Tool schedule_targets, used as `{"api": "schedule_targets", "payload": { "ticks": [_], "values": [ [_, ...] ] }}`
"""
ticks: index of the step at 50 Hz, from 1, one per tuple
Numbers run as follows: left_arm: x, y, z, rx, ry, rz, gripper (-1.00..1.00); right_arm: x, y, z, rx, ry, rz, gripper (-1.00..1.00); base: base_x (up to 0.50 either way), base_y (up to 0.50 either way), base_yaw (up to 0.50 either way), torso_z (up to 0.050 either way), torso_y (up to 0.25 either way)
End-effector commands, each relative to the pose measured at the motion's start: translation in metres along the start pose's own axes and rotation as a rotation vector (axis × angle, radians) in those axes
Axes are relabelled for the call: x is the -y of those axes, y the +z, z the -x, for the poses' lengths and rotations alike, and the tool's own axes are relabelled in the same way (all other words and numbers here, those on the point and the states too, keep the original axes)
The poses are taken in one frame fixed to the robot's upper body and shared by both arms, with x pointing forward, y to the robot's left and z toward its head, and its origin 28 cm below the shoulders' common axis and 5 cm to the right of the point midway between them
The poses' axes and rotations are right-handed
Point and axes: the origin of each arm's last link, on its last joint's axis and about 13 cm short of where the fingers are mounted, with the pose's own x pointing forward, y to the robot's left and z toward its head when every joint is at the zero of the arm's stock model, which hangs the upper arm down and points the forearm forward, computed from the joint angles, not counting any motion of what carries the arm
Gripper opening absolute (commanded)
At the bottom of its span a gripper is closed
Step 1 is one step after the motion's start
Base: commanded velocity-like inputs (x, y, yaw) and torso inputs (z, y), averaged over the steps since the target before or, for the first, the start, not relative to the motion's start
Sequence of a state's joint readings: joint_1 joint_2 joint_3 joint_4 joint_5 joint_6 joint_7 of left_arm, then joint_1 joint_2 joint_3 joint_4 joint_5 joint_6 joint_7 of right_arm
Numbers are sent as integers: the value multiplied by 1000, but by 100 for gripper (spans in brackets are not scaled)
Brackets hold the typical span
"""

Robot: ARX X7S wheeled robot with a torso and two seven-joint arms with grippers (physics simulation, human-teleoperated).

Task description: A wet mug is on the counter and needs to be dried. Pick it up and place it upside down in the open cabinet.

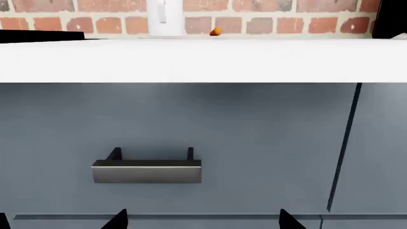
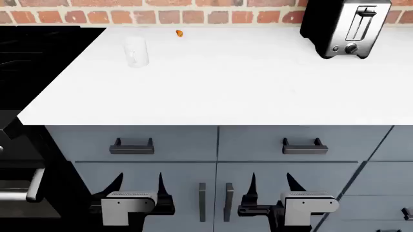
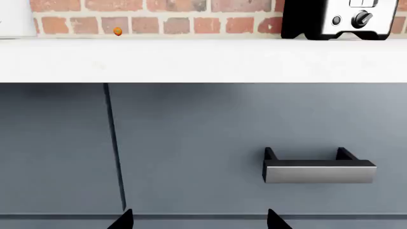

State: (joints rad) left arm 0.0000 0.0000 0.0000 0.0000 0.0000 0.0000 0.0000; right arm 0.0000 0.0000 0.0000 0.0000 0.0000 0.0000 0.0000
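Far back on broad white surface, small plain white cylindrical mug standing: likely light, slippery, fragile; gripping mid-wall seems best. Left hand, right hand both hanging spread, empty.

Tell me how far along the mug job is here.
Nothing looks done. The mug stands on the counter, near the back. Both grippers, left and right, hang open and empty below the counter edge. Left: reach, grasp, invert, place. No open cabinet is in view.

We see: counter smooth matt white | mug smooth plain white | toaster glossy black with brushed metal | drawer handles satin metal | cabinet fronts matt grey-blue | wall rough red brick
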Motion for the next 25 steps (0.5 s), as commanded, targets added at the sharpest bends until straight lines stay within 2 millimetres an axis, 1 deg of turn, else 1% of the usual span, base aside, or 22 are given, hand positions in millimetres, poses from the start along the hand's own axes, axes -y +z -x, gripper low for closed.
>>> {"api": "schedule_targets", "payload": {
  "ticks": [1,4,7,9,13,17,22,25],
  "values": [
    [0,8,-1,14,-9,-4,100,-1,8,0,5,12,30,100,0,0,0,0,0],
    [0,34,-4,52,-21,-12,100,0,35,-1,27,20,84,100,0,0,0,0,0],
    [-1,68,-10,115,-26,-4,100,4,71,-1,85,12,118,100,0,0,0,0,0],
    [-3,86,-15,152,-21,-3,100,6,91,-1,117,8,151,100,0,0,0,0,0],
    [-5,113,-19,206,-18,-6,100,11,126,-1,176,-19,203,100,0,0,0,0,0],
    [-5,133,-19,243,-24,-6,100,14,147,0,206,-37,232,100,0,0,0,0,0],
    [-5,154,-20,274,-35,2,100,14,164,0,237,-43,241,100,0,0,0,0,0],
    [-5,160,-22,280,-33,-3,100,14,168,1,247,-40,247,100,0,0,0,47,14]
  ]
}}
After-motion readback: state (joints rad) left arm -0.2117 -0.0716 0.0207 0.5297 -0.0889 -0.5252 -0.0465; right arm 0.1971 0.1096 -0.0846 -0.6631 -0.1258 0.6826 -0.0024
